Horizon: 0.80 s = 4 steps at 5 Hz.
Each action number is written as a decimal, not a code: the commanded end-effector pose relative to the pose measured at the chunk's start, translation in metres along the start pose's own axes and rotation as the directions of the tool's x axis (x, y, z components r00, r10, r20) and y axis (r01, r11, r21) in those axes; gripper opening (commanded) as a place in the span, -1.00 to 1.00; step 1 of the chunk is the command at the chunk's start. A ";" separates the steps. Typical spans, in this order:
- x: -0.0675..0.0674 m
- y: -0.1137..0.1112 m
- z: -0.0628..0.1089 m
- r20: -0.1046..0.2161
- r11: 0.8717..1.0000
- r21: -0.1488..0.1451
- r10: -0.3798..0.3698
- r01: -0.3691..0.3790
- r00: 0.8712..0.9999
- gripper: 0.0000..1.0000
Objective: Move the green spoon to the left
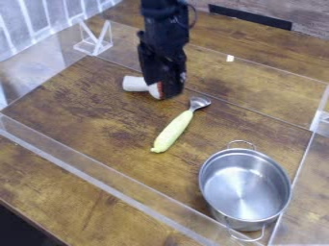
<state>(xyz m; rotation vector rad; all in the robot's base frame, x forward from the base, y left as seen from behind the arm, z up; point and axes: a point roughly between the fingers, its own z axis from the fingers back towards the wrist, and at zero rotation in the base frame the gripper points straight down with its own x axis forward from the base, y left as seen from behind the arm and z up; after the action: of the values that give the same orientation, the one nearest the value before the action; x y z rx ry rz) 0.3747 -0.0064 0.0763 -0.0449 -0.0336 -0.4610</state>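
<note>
The green spoon (172,131) lies slantwise on the wooden table, its yellow-green handle pointing to the lower left and its small silver head (199,103) to the upper right. Nothing touches it. My gripper (161,88) hangs on the black arm up and to the left of the spoon's head, pointing down. It stands in front of the mushroom toy, and a bit of red cap shows between its dark fingers. The jaws look open and hold nothing.
A white mushroom toy (134,84) with a red cap lies partly behind the gripper. A round steel pot (244,185) stands at the lower right. Clear plastic walls (90,168) fence the table, and a clear stand (92,38) sits at the back left.
</note>
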 end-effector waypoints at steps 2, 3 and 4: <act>-0.006 -0.026 -0.027 0.020 0.999 0.001 0.035 -0.035 0.999 1.00; -0.002 -0.025 -0.037 0.008 0.997 -0.005 0.079 -0.079 0.997 -1.00; 0.000 -0.021 -0.036 0.014 0.992 0.001 0.128 -0.128 0.992 -1.00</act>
<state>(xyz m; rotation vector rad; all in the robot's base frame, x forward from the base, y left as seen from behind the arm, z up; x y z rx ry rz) 0.3581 -0.0251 0.0275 -0.0589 0.0043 -0.3297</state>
